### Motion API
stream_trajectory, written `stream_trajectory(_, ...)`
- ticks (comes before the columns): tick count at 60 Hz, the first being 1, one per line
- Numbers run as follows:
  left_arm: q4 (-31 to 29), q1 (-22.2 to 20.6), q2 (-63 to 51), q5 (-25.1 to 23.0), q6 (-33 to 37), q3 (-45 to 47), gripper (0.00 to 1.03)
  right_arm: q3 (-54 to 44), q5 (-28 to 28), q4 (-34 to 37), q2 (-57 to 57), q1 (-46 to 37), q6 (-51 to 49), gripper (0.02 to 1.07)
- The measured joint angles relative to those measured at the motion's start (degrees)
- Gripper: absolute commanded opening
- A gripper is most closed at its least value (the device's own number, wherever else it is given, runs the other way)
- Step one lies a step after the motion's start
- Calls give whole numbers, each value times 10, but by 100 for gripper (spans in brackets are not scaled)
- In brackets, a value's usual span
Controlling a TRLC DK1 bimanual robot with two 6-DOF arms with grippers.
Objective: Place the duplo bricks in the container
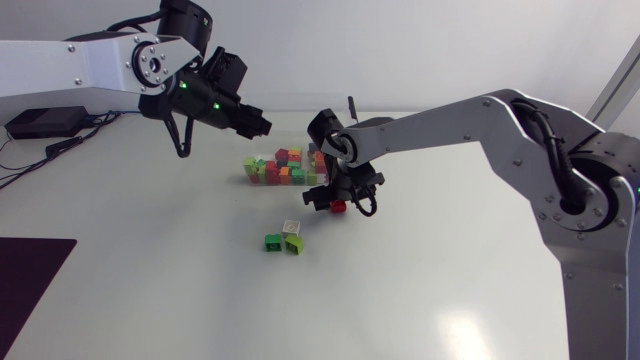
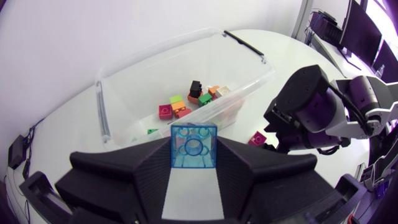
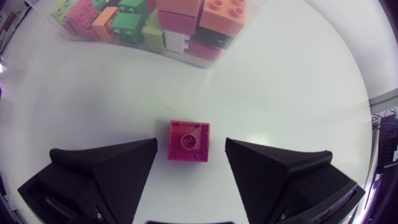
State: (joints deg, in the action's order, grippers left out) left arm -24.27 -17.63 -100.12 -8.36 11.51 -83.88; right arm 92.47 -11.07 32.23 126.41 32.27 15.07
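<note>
My left gripper (image 1: pixel 262 125) hangs above the table to the left of the clear container (image 1: pixel 262 173), shut on a translucent blue brick (image 2: pixel 194 146). The container (image 2: pixel 155 53) holds several coloured bricks. My right gripper (image 1: pixel 335 200) stands low over the table just in front of the container's right end. It is open, with a red brick (image 3: pixel 188 140) lying on the table between its fingers (image 3: pixel 106 168) and a gap on each side. The same red brick (image 1: pixel 339 207) shows under that gripper in the head view.
Two green bricks (image 1: pixel 272 242) and a white one (image 1: pixel 291 228) lie loose in front of the container. A dark mat (image 1: pixel 30 265) lies at the table's left edge and a black box (image 1: pixel 40 122) with cables at the back left.
</note>
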Motion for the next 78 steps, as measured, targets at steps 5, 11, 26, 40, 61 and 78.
stream_trajectory(5, 3, 0, 0, 0, -4, -6, 38, 11, 8, 9, 5, 0, 2, 72)
stream_trajectory(11, 8, 0, 0, 0, -9, -12, 38, 21, 13, 11, 11, -1, 2, 68)
stream_trajectory(26, 21, 12, -5, -2, -11, -23, 38, 31, 32, 24, 16, -1, 5, 52)
stream_trajectory(40, 26, 15, -24, -2, -14, -37, 39, 35, 38, 29, 24, -1, 13, 45)
stream_trajectory(61, 45, 25, -77, -2, -30, -82, 40, -27, 33, 1, -11, -1, 7, 43)
stream_trajectory(78, 49, 25, -120, -2, -41, -139, 62, -120, 26, -18, -96, -1, -16, 42)
